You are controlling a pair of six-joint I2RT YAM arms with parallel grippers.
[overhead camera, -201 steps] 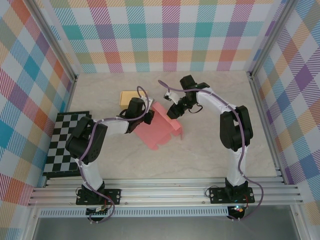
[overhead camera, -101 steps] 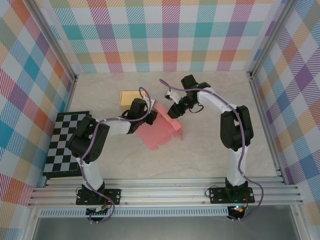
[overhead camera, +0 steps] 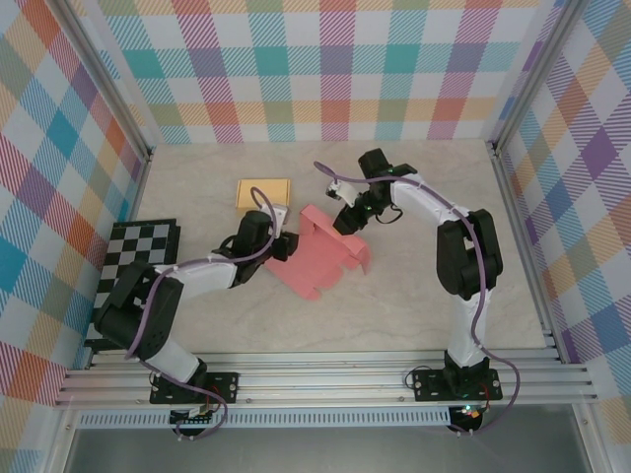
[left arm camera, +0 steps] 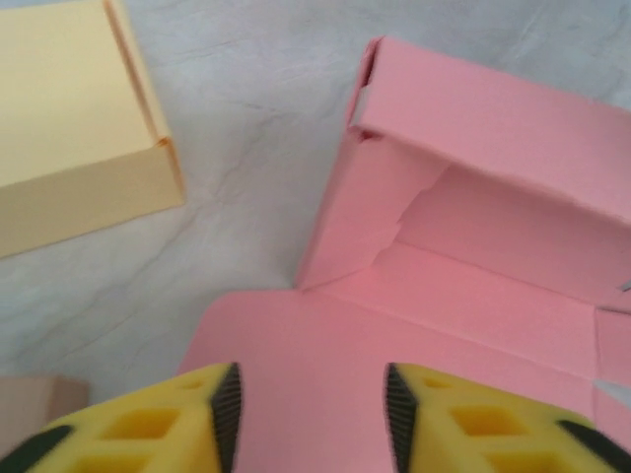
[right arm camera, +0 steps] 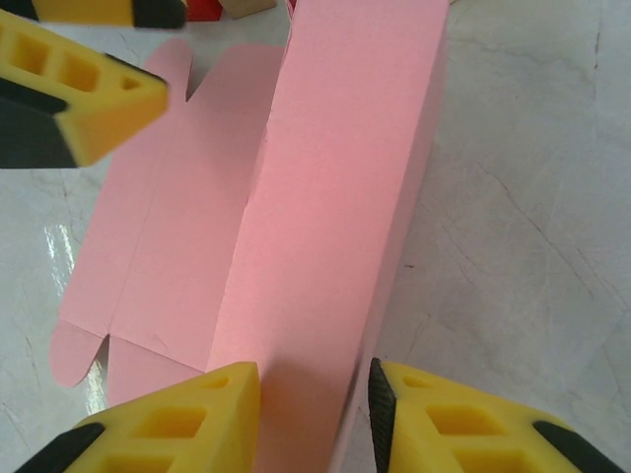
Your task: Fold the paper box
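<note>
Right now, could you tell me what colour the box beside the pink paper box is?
The box is pale yellow; the left wrist view shows it best.

The pink paper box (left arm camera: 473,325) is running off the right and bottom edges of the left wrist view. Left of it, the yellow box (left arm camera: 69,118) is being cropped, and a tan corner (left arm camera: 30,394) is showing too little to name.

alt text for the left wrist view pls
A half-folded pink paper box lies on a pale table, its flat flap under the left gripper, whose yellow fingers stand apart. A yellow box sits at upper left.
</note>
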